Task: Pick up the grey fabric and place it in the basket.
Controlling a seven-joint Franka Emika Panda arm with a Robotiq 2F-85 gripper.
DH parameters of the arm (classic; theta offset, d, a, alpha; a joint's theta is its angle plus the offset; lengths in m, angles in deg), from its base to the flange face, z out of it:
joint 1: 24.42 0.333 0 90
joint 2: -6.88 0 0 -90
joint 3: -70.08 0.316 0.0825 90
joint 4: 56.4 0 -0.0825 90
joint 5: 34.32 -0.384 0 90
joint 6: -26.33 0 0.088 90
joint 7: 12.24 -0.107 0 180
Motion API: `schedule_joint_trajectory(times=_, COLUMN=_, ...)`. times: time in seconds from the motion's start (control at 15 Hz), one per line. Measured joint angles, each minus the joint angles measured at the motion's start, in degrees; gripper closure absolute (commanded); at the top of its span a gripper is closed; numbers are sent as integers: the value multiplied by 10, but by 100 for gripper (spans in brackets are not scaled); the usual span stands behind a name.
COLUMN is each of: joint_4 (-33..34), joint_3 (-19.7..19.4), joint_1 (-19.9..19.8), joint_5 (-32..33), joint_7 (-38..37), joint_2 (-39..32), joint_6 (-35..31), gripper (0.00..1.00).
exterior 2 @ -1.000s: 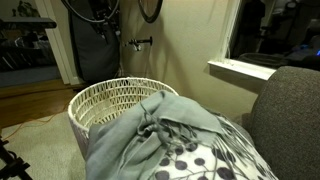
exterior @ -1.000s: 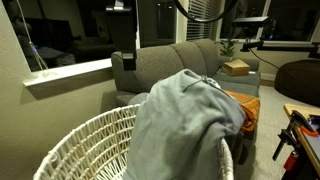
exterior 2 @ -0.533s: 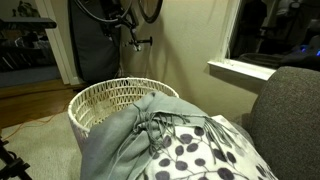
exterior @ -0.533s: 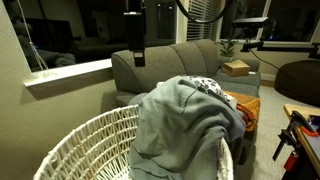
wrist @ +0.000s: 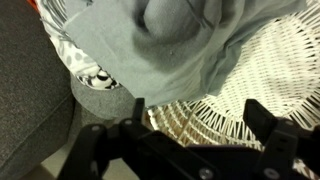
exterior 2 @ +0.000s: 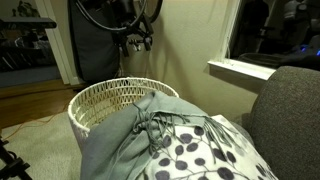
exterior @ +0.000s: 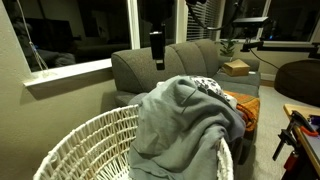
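The grey fabric point(exterior: 185, 120) lies in a heap draped over the rim of the white woven basket point(exterior: 85, 130). In both exterior views part of it hangs over the rim and part rests on the spotted cloth beside the basket. It also shows as grey fabric point(exterior 2: 125, 145) against the basket point(exterior 2: 100, 90). My gripper point(exterior: 157, 62) hangs above, well clear of it, open and holding nothing. In the wrist view the gripper point(wrist: 200, 115) looks down on the basket point(wrist: 265, 60), with the grey fabric point(wrist: 170, 45) across the top.
A white cloth with black spots point(exterior 2: 200, 155) lies under the grey fabric's edge. An orange cloth point(exterior: 246, 108) sits on the grey sofa point(exterior: 190, 58). A windowsill point(exterior: 70, 72) runs along the wall. A cardboard box point(exterior: 237, 68) stands at the sofa's far end.
The gripper has opened and let go of the grey fabric, then moved sideways. The fabric dropped onto the basket rim, uncovering the spotted cloth.
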Motion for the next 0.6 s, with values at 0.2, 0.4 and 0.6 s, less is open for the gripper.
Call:
schedule_joint_trajectory(times=0.2, joint_4=-19, joint_3=-11, joint_1=-12, joint_5=0, joint_7=-10, joint_2=1, joint_6=0, gripper=0)
schedule_joint_trajectory(times=0.4, joint_4=-40, joint_3=-18, joint_1=-22, joint_5=-1, joint_7=-25, joint_2=2, joint_6=0, gripper=0)
schedule_joint_trajectory(times=0.6, joint_4=-61, joint_3=-24, joint_1=-30, joint_5=-1, joint_7=-33, joint_2=3, joint_6=0, gripper=0)
